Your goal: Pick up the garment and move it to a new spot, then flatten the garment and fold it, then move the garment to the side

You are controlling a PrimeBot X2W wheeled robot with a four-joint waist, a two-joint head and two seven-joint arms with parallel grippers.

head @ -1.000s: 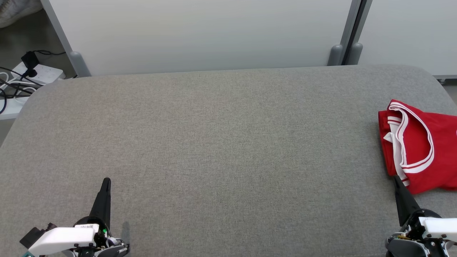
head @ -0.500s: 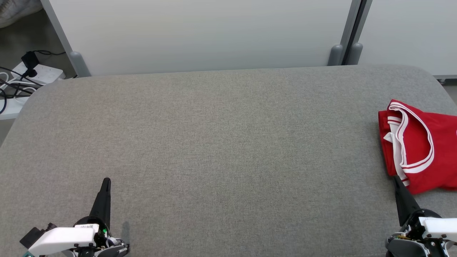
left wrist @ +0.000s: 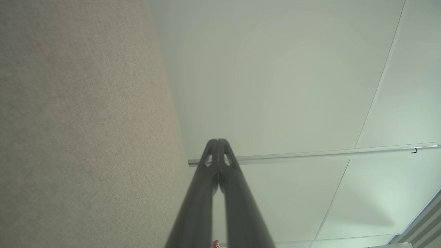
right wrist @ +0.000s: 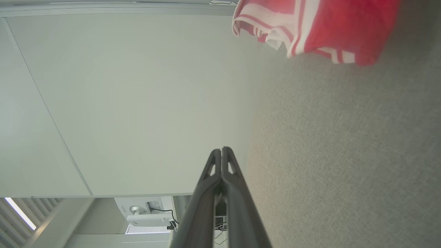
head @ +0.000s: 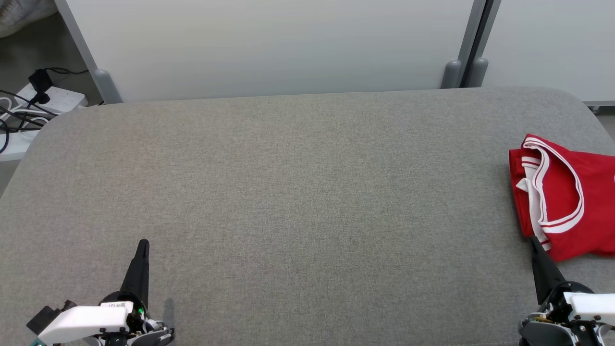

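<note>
You've got both arms low at the near edge of the grey padded table (head: 298, 192). Your left gripper (head: 143, 243) sits near-left, fingers pointing toward the far side, clamped together with nothing between them. Its wrist view confirms this: the two dark fingers (left wrist: 206, 193) meet at the tip, with grey fabric on one side and the white partition panels (left wrist: 275, 86) beyond.

Over on the right, your right gripper (head: 532, 239) is pinched closed too, and it's empty. From the head view its tip lines up just beside the near-left corner of the red jersey (head: 567, 197). Check the right wrist view, though: bare grey cloth lies between the fingertips and the jersey, so they're close but apart.

The jersey lies at the right edge of the table, about midway between near and far, and runs out of the frame on the right. It's bunched in layers, with white striped trim curving across the top. The rest of the table is one wide grey stretch.

Behind the table stand the white panels on grey feet (head: 451, 72). On the floor at far left there's a white power strip (head: 60, 98) with black cables (head: 14, 115) plugged in.
</note>
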